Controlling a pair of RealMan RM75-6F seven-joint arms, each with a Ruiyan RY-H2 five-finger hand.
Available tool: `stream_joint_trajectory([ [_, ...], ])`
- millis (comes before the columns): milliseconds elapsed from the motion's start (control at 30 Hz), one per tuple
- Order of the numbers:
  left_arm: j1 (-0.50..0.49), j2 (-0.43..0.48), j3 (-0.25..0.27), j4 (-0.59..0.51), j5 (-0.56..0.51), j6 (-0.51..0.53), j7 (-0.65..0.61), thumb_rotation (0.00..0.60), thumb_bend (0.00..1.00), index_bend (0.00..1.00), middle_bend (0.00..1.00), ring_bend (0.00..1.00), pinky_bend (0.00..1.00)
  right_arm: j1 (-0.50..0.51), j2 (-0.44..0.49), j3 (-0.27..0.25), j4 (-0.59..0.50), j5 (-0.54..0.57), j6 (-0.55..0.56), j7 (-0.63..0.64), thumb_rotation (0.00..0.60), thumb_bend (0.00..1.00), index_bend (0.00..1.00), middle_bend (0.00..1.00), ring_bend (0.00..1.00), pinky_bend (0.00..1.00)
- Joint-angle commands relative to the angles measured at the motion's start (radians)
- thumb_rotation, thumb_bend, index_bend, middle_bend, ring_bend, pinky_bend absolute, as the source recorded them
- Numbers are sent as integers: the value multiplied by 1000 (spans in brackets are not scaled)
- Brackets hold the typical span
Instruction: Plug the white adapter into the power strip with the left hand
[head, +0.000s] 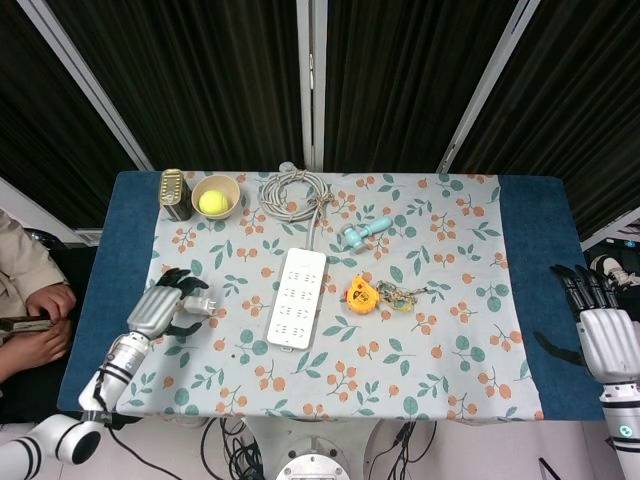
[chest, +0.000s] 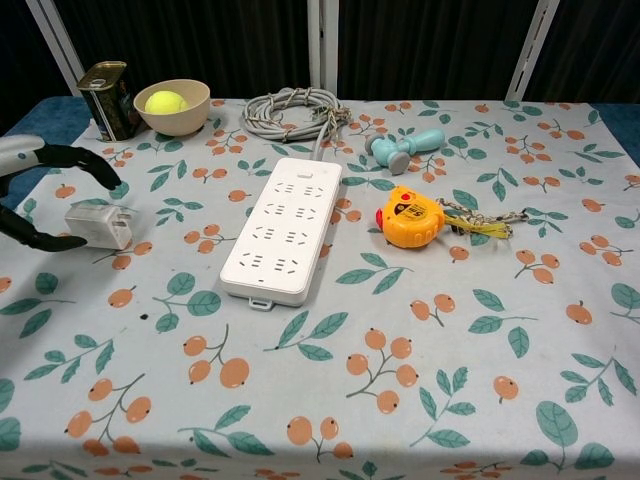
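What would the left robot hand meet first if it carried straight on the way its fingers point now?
Most likely the white adapter: the left robot hand points toward it with fingers spread around it, and the power strip lies beyond. Whether they already touch is unclear.

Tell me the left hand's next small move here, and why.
Probably close the fingers on the white adapter and lift it. The left hand is at the adapter with fingers apart around it, not gripping, and the adapter lies flat on the cloth, apart from the power strip.
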Motion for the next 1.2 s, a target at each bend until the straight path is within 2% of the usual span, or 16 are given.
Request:
stream_joint_trajectory([
  [33, -16, -55, 11, 78, 6, -1, -73, 600, 257, 313, 275, 112, 99, 3, -4, 0, 2, 2, -6, 0, 600, 123, 74, 90, 0, 0],
  [300, -18, -112, 31, 186, 16, 26, -139, 600, 300, 359, 333, 151, 99, 7, -7, 0, -6, 5, -13, -10, 600, 124, 74, 90, 0, 0],
  [467, -25, -134, 32, 234, 21, 44, -135, 600, 333, 471, 482, 292, 123, 5, -7, -1, -12, 4, -10, -17, 600, 123, 74, 90, 0, 0],
  [533, -36, -113, 36, 219, 33, 46, -80, 600, 360, 536, 557, 361, 136, 3, -7, -2, -13, 3, -6, -18, 600, 123, 74, 90, 0, 0],
  [667, -70, -18, 40, 91, 19, -10, 123, 600, 369, 555, 578, 382, 135, -4, -9, -5, -10, 4, 1, -14, 600, 123, 74, 90, 0, 0],
  [800, -118, 56, 28, -62, -71, -112, 395, 600, 372, 554, 580, 387, 127, -7, -15, -7, 1, 8, 1, -2, 600, 123, 74, 90, 0, 0],
  [900, -148, 60, 13, -115, -153, -150, 552, 600, 371, 549, 577, 386, 116, -7, -17, -7, 7, 9, -1, 4, 600, 122, 74, 90, 0, 0],
  [967, -168, 47, 0, -147, -222, -155, 652, 600, 369, 531, 568, 386, 99, -8, -18, -7, 11, 11, -1, 10, 600, 122, 74, 90, 0, 0],
  [1067, -185, 39, -4, -181, -282, -157, 724, 600, 356, 463, 524, 366, 87, -11, -17, -6, 15, 13, 1, 14, 600, 122, 74, 90, 0, 0],
  [1200, -205, 38, 3, -220, -347, -154, 792, 600, 324, 353, 404, 285, 84, -14, -17, -7, 20, 16, 3, 20, 600, 123, 74, 90, 0, 0],
])
